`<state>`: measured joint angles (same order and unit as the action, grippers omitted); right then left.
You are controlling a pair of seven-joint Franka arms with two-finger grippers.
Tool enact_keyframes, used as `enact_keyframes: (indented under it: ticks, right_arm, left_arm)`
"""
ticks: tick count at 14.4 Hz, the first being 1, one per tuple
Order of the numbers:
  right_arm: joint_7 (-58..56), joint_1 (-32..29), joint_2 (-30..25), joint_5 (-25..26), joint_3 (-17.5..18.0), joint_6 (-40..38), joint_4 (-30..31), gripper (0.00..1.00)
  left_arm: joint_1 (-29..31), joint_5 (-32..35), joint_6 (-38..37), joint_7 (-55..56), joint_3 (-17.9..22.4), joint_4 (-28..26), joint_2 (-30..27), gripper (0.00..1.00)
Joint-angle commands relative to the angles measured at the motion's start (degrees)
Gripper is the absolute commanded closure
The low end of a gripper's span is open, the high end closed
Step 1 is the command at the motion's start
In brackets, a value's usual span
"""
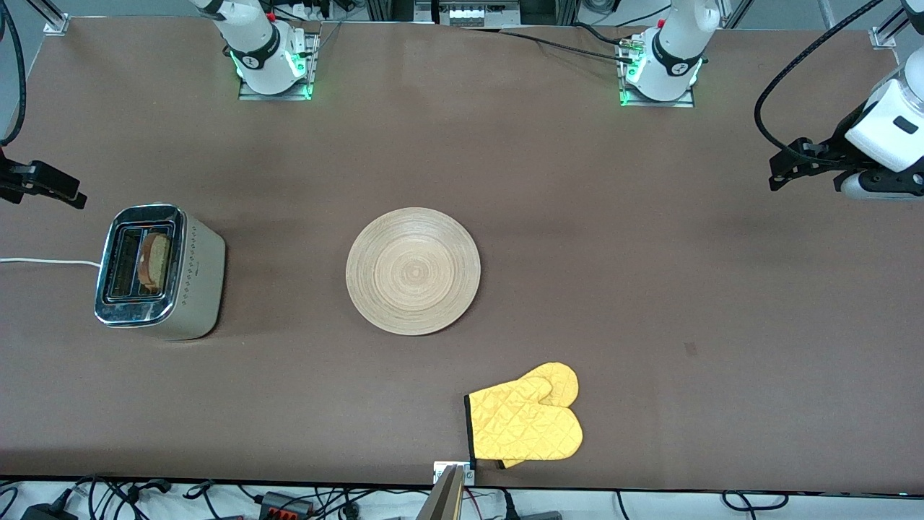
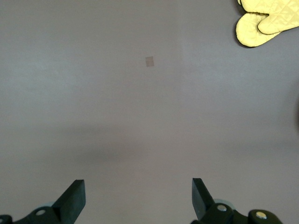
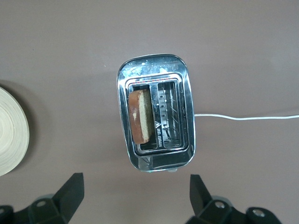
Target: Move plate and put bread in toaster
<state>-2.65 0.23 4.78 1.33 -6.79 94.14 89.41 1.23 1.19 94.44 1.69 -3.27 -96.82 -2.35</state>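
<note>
Now the bread (image 1: 155, 263) stands in one slot of the toaster (image 1: 160, 271), both arms drawn back.

The right gripper (image 3: 135, 198) hangs spread and empty over the toaster (white cord (image 1: 43, 261) trailing off the table edge). The plate (image 1: 413, 271) lies bare mid-table, the yellow mitt (image 1: 525, 423) nearer the front camera. The left gripper (image 2: 138, 200) hovers spread wide over bare table at the left arm's end.
</note>
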Motion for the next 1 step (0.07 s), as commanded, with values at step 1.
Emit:
enact_keyframes:
  ticks: [1]
  right_arm:
    - [0.54, -0.05, -1.35, 0.52, 0.11, 0.52, 1.56, 0.00]
  left_arm:
    - [0.17, -0.57, -0.58, -0.20, -0.07, 1.63, 0.77, 0.00]
